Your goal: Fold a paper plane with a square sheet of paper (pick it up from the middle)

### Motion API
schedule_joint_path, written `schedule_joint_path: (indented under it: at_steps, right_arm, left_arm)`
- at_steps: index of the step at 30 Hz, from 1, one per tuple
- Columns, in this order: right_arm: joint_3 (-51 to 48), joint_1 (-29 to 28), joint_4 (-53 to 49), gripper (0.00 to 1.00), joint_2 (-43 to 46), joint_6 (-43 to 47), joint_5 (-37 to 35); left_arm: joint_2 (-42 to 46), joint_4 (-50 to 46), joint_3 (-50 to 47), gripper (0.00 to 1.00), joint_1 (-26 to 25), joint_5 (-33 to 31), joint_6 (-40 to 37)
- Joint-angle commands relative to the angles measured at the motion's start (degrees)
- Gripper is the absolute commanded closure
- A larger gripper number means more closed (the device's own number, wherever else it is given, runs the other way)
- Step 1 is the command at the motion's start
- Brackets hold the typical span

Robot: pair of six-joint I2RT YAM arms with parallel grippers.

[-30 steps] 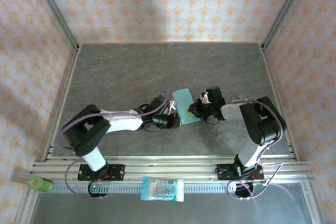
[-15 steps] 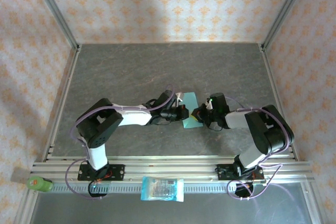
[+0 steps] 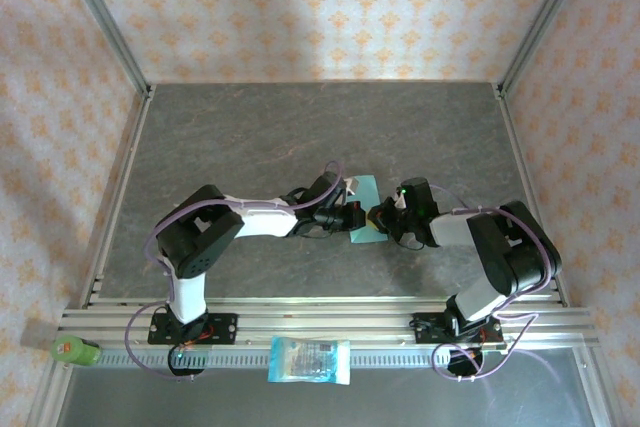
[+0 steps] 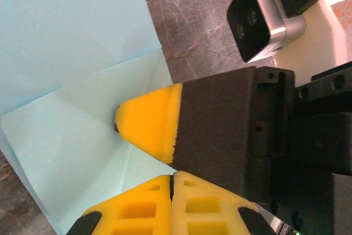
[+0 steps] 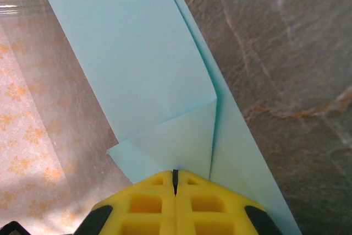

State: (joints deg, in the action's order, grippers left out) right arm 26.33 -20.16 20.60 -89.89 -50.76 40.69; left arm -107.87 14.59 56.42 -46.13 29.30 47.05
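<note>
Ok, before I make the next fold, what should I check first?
1. Left tool shut: ok, fingers together.
2. Right tool shut: ok, fingers together.
3. Right tool's tip on the paper: ok, it touches the folded flap in the left wrist view.
4. Paper actually pinched by either tool: cannot tell.
5. Paper well inside the table edges: ok.
6. Packet clear of both arms: ok, it lies by the near rail.
</note>
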Motion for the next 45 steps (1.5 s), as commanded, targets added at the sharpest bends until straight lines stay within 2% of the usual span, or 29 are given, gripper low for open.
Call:
schedule_joint_path:
  at_steps: [1, 8, 11, 16, 20, 31, 40, 45]
  right_arm:
    - [0.56, -0.66, -4.60, 0.98, -0.51, 0.84, 0.55]
    - [0.73, -0.62, -5.37, 0.99, -0.73, 1.18, -0.61]
    - [0.92, -0.63, -5.54, 0.99, -1.23, 1.40, -0.37]
    - [1.27, -0.60, -6.20, 0.99, -0.42, 1.84, -0.26]
    - [1.94, -0.67, -6.75, 0.98, 0.24, 2.37, 0.16]
    - [2.66, -0.65, -7.15, 0.98, -0.25, 3.12, 1.31]
    - [8.82, -0.14, -14.27, 0.92, 1.85, 8.59, -0.52]
    - [8.85, -0.62, -11.30, 1.00, 0.41, 9.87, 4.19]
  left_arm:
    - [-2.19, -0.94, -1.87, 1.00, -0.97, -2.22, 0.02]
    - [3.49, -0.26, -2.19, 1.00, -1.07, -2.93, 2.24]
    - [2.27, -2.27, -0.52, 1.00, -1.08, -3.99, 1.66]
    - [-1.17, -3.26, 1.81, 1.00, -1.26, -1.87, 0.97]
    - [-2.91, -6.65, 2.20, 1.00, -1.68, -3.60, -0.39]
    - [-4.03, -7.70, 2.37, 1.00, -1.78, -4.86, -0.72]
    - [-2.58, -7.81, -2.69, 1.00, -2.23, -5.51, -1.50]
    - [-2.27, -7.11, -3.68, 1.00, -2.28, -5.65, -1.84]
